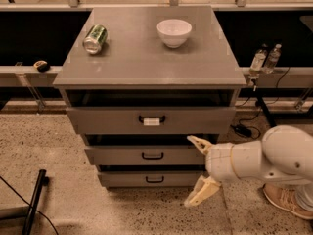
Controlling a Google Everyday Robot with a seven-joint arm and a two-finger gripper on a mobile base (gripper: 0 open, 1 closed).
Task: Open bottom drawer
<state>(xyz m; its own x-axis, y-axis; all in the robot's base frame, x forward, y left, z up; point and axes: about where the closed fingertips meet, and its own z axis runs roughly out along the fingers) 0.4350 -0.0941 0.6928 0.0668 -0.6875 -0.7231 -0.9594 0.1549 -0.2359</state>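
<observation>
The grey three-drawer cabinet (149,70) stands in the middle of the view. The bottom drawer (127,179) is the plain grey one at the base, shut, with a small black loop handle (154,179). My gripper (196,171) hangs in front of the cabinet's lower right, right of the bottom and middle drawer fronts. Its two cream fingers (199,144) are spread wide, one high by the middle drawer, one low by the floor. It holds nothing and is right of the handle, apart from it.
A green can (95,38) lies on its side and a white bowl (174,32) stands on the cabinet top. The top drawer's handle has a white label (151,122). A black pole (34,201) lies at the left floor. A shoe (283,200) is at the right. Bottles (264,58) stand behind.
</observation>
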